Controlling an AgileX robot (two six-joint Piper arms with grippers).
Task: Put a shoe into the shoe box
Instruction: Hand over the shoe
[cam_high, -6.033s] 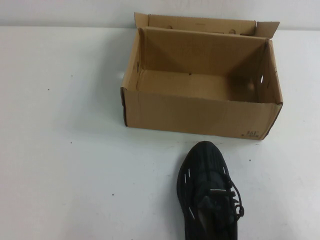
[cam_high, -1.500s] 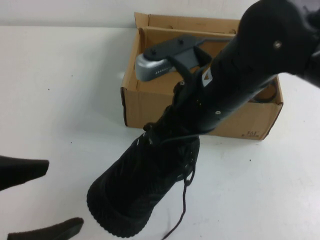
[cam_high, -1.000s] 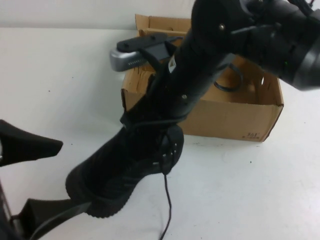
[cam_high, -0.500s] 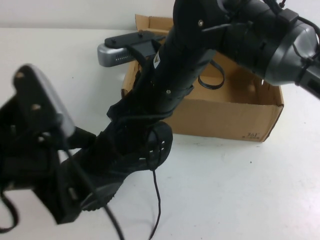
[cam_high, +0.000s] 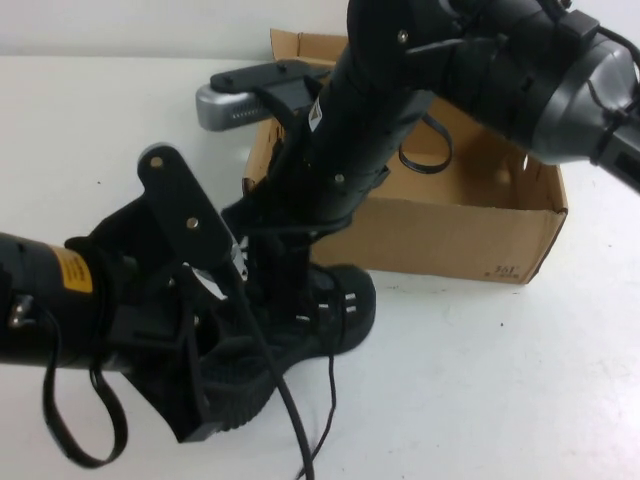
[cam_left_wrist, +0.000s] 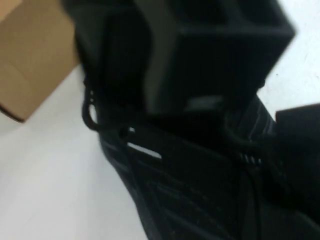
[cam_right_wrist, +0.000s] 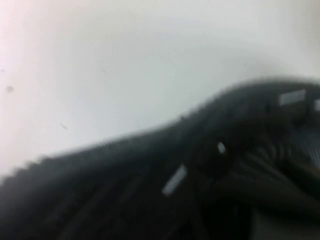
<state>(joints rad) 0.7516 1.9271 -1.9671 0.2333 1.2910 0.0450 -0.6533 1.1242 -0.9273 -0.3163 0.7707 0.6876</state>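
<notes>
step: shoe held off the table, both arms on it | right pincer letting go of shoe | left pincer at toe, grip unclear | next: carry it over the box wall, lower inside

The black knit sneaker sits in front of the rectangular brown cardboard shoe box, toward the box's left end, over the white table. The right gripper reaches down onto the sneaker from behind. The left gripper is at the sneaker's left, against its near end.
</notes>
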